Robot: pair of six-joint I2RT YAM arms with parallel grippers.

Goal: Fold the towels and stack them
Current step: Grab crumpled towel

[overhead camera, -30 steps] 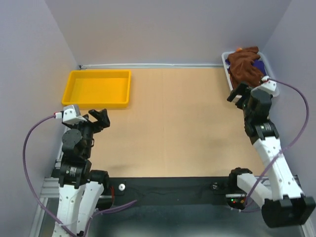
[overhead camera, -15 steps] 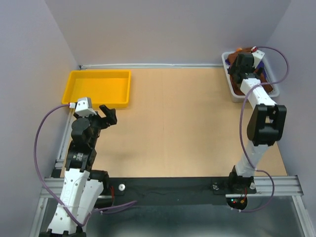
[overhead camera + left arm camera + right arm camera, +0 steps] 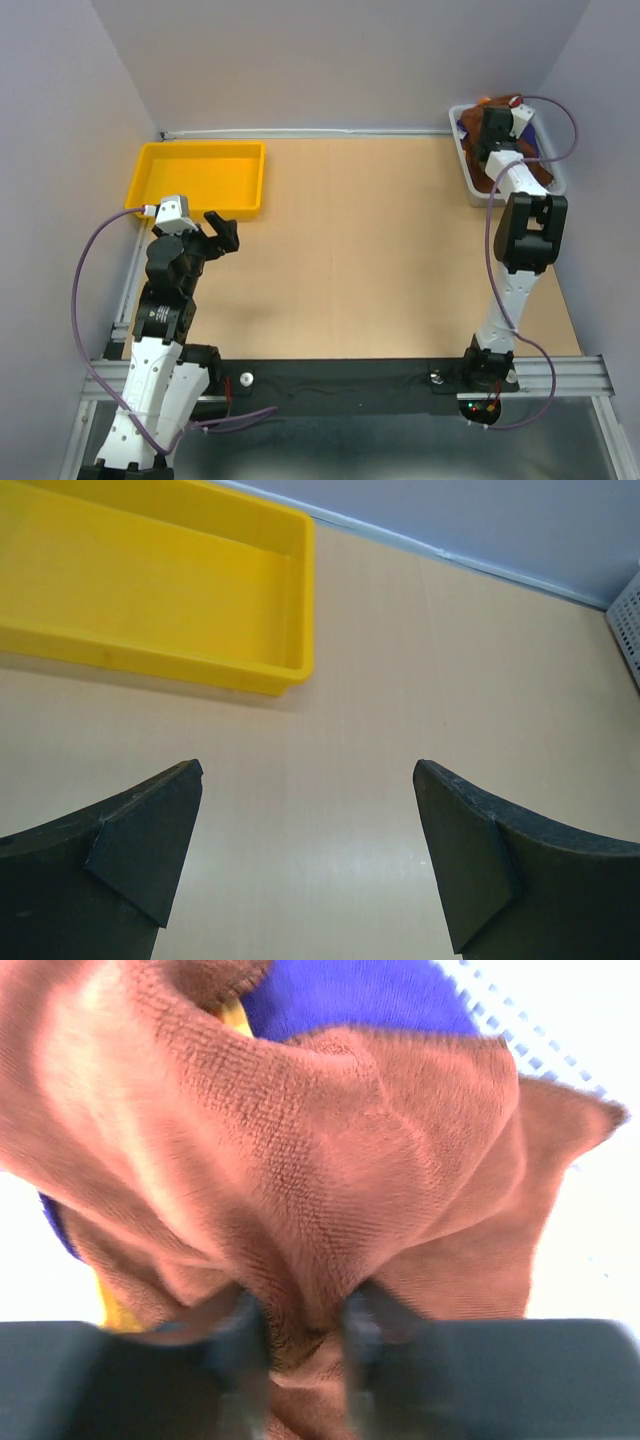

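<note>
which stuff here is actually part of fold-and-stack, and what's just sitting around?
Job:
- brown towel, pinched by right gripper
- purple towel, beneath the brown one
- left gripper, open above the table

Just there:
- yellow tray
- white mesh basket holding the towels

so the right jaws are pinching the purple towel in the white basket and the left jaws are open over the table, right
Not the purple one: the right wrist view shows the right jaws pinching a fold of the plain brown terry towel, with the deep purple towel behind it. The white mesh basket and the open left jaws over the wooden table are right.
</note>
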